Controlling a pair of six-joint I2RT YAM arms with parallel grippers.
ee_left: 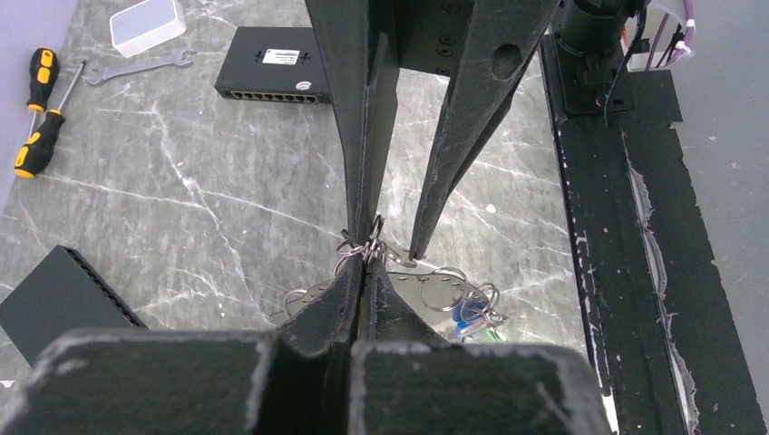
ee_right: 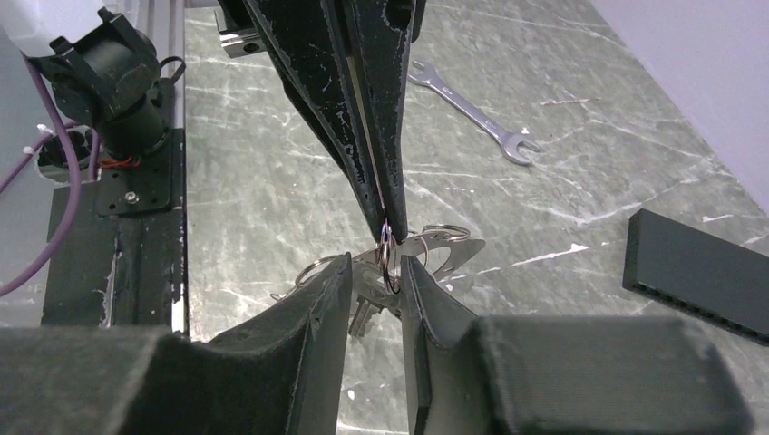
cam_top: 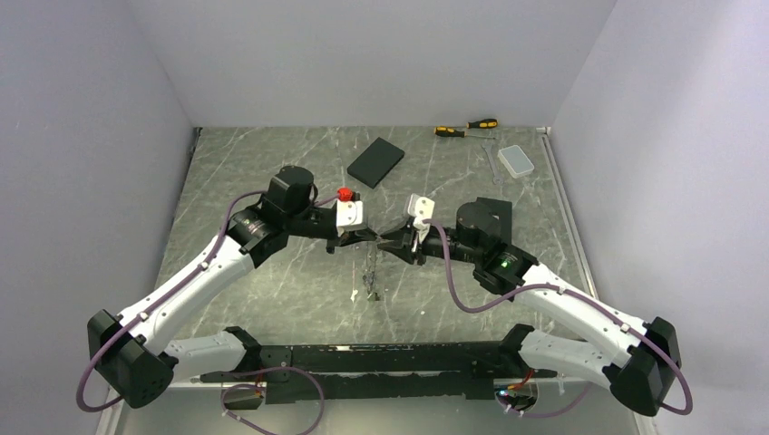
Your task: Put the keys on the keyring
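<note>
Both grippers meet above the middle of the table. My left gripper (cam_top: 363, 237) (ee_left: 365, 263) is shut on a thin silver ring, the keyring (ee_right: 388, 258), which shows edge-on in the right wrist view. The keys (cam_top: 370, 283) hang below it in a bunch with smaller rings and a flat silver tag. Blue and green heads (ee_left: 472, 315) show in the left wrist view. My right gripper (cam_top: 385, 240) (ee_right: 376, 267) is open, with one finger on each side of the ring. The bunch partly hides behind my fingers.
At the back lie a black box (cam_top: 375, 161), two yellow-handled screwdrivers (cam_top: 465, 128), a silver wrench (cam_top: 491, 159) and a clear plastic box (cam_top: 518, 160). A red object (cam_top: 345, 193) sits by the left wrist. A second black box (ee_right: 698, 272) lies near the right arm.
</note>
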